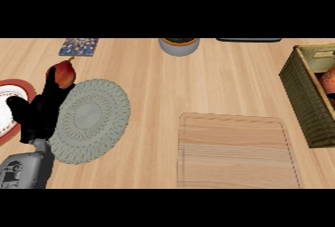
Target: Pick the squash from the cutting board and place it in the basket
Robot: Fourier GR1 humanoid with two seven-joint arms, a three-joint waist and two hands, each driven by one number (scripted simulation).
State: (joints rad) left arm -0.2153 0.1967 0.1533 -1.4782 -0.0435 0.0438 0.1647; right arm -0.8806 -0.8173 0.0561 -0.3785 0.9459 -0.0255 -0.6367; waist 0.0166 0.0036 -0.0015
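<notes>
The wooden cutting board lies at the lower right with nothing on it. The dark woven basket stands at the right edge. Inside it, partly cut off by the view's edge, shows a rounded orange-red thing that looks like the squash. My left hand rests at the left, fingers up and relaxed, holding nothing. My right hand does not show.
A round grey woven mat lies beside my left hand. A red-rimmed plate sits at the left edge. A red pear-like fruit lies just beyond my fingertips. A grey pot, a patterned card and a dark object line the far edge.
</notes>
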